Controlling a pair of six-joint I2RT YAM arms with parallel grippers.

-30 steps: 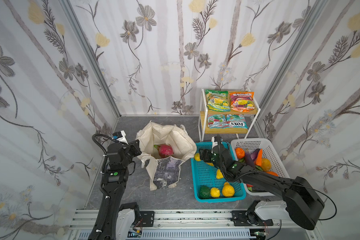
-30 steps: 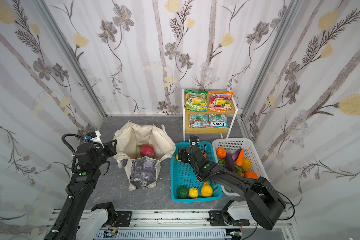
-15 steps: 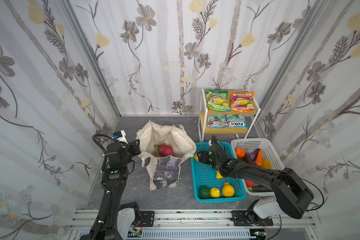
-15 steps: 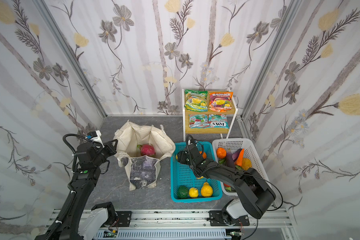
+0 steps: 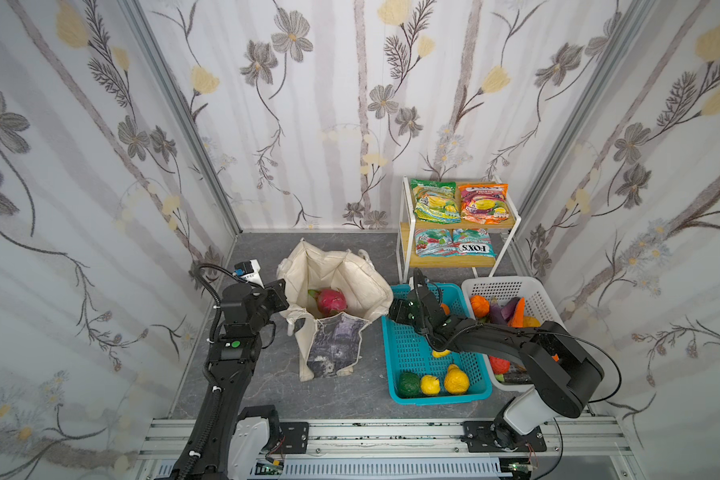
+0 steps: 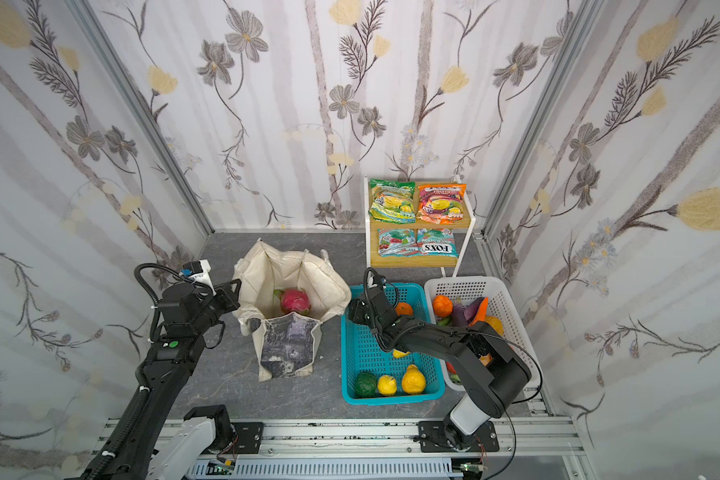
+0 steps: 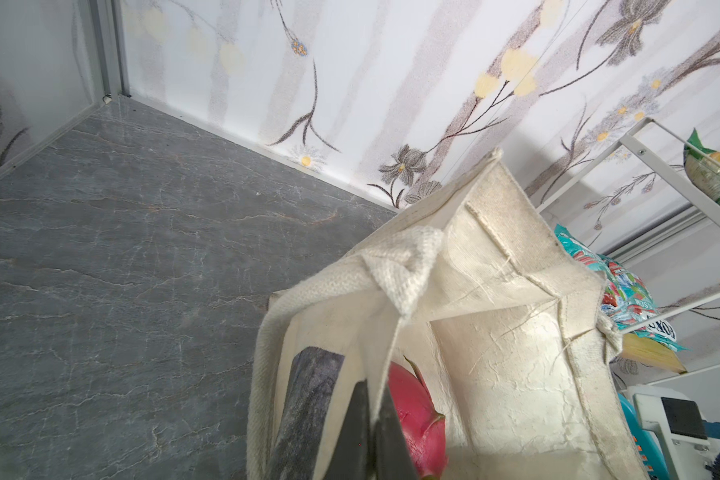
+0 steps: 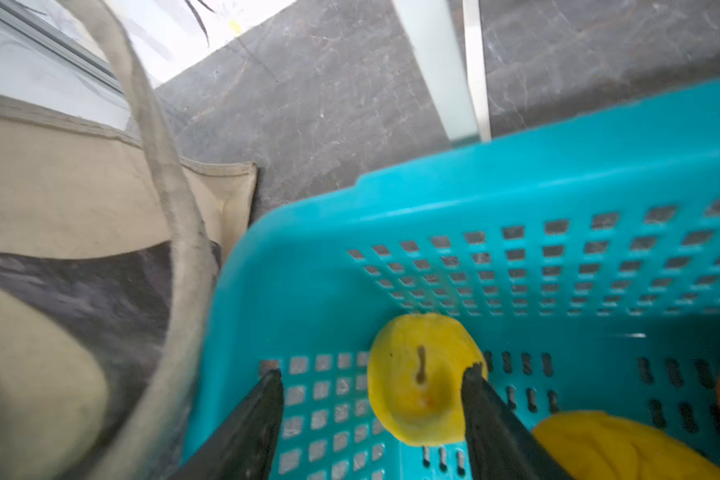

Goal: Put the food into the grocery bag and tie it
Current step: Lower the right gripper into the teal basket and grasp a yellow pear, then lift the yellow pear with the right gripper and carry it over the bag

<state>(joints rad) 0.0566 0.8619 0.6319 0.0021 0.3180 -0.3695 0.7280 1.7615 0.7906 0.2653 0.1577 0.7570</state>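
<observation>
Our left pincer [image 7: 373, 388] is closed on the rim of the grocery bag [image 7: 495, 332], which stands open on the counter [image 5: 366, 399] just beside the teal basket [image 8: 516, 187], with a pink fruit [image 5: 331, 300] inside. Our right pincer [image 8: 374, 372] stands partly open in that basket, a yellow fruit [image 8: 420, 374] between its fingers [image 8: 485, 407], one finger at the fruit's edge and the other clear of it. Both top views hide its tips under the wrist, and the right wrist view is blurred, so we cannot tell whether that finger touches
</observation>
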